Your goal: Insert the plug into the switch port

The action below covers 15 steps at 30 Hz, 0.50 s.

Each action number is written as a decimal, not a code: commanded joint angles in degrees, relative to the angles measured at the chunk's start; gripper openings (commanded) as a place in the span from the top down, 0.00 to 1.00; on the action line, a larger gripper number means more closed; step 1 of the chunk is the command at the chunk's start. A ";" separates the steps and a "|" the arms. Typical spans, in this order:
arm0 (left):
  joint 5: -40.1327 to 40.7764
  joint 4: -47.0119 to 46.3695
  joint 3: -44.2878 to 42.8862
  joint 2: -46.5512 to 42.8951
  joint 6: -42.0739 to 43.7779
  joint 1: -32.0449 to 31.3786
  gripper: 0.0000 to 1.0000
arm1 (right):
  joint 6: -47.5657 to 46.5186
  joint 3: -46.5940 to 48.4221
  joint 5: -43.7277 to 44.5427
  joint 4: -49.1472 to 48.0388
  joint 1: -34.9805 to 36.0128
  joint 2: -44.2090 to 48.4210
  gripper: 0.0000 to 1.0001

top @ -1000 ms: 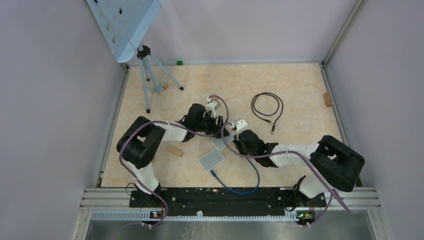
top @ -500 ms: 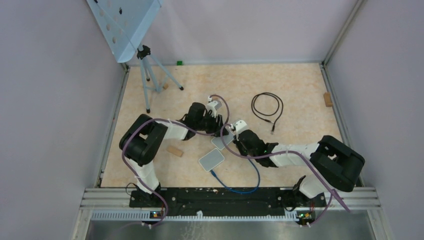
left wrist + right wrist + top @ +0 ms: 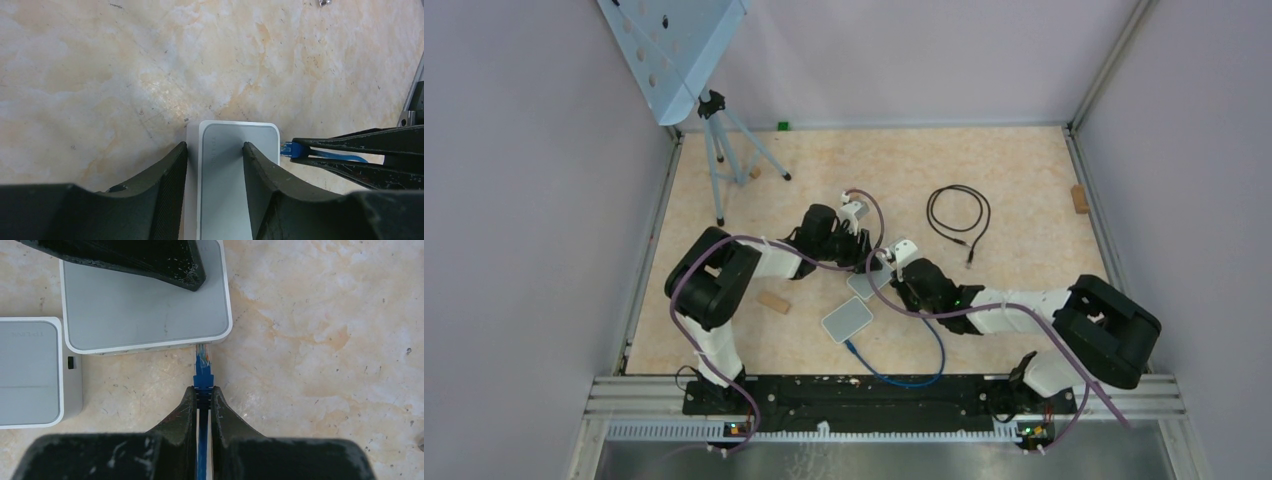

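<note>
A white switch point(image 3: 865, 284) lies mid-table and shows large in the left wrist view point(image 3: 225, 150) and the right wrist view point(image 3: 125, 310). My left gripper point(image 3: 215, 145) holds it: one pad is against its side and the other finger point(image 3: 165, 260) rests on its top face. My right gripper point(image 3: 203, 389) is shut on the blue plug point(image 3: 203, 362). The plug's clear tip sits right at the switch's side edge, near one corner. The left wrist view has the plug point(image 3: 290, 149) right of the switch, with no gap between.
A second white switch point(image 3: 848, 320) lies just in front, with the blue cable point(image 3: 924, 365) running from it in a loop to my right gripper. A coiled black cable point(image 3: 959, 215), a tripod point(image 3: 719, 160) and wooden blocks point(image 3: 773, 301) point(image 3: 1079, 198) lie farther off.
My left jaws have narrowed onto the switch. The right arm's elbow has shifted slightly right and nearer; the plug stays at the switch's edge.
</note>
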State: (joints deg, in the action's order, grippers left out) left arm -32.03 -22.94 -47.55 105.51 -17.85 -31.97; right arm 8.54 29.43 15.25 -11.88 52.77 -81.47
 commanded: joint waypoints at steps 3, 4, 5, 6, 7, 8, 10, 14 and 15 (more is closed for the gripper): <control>-1.25 3.67 -0.25 1.56 0.78 -1.26 0.50 | -0.97 3.72 -0.72 -3.06 0.51 1.85 1.00; -1.24 3.70 -0.20 1.52 0.86 -1.27 0.51 | -0.92 3.83 -0.74 -2.94 0.57 1.28 1.00; -1.20 3.71 -0.21 1.49 0.93 -1.26 0.51 | -0.89 3.92 -0.69 -2.97 0.52 0.85 1.00; -1.29 3.74 -0.20 1.42 0.97 -1.33 0.51 | -0.81 3.96 -0.66 -2.96 0.57 0.48 1.00; -1.38 3.77 -0.22 1.43 1.04 -1.34 0.52 | -0.79 3.97 -0.58 -3.04 0.58 0.17 1.00; -1.43 3.75 -0.27 1.48 1.10 -1.49 0.53 | -0.80 4.04 -0.55 -3.22 0.52 -0.17 1.00; -1.54 3.80 -0.33 1.58 1.29 -1.65 0.53 | -1.28 4.05 -0.35 -3.77 0.58 -0.69 1.00; -1.57 4.29 -0.77 1.79 1.68 -2.24 0.54 | -3.63 4.61 0.73 -4.64 0.51 -1.98 1.00; -1.56 4.35 -0.85 1.88 1.86 -2.38 0.54 | -4.34 4.89 1.01 -4.84 0.60 -2.28 1.00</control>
State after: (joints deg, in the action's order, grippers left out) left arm -31.59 -22.55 -47.79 105.56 -16.97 -32.32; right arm 7.01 30.17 14.96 -10.87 52.77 -82.70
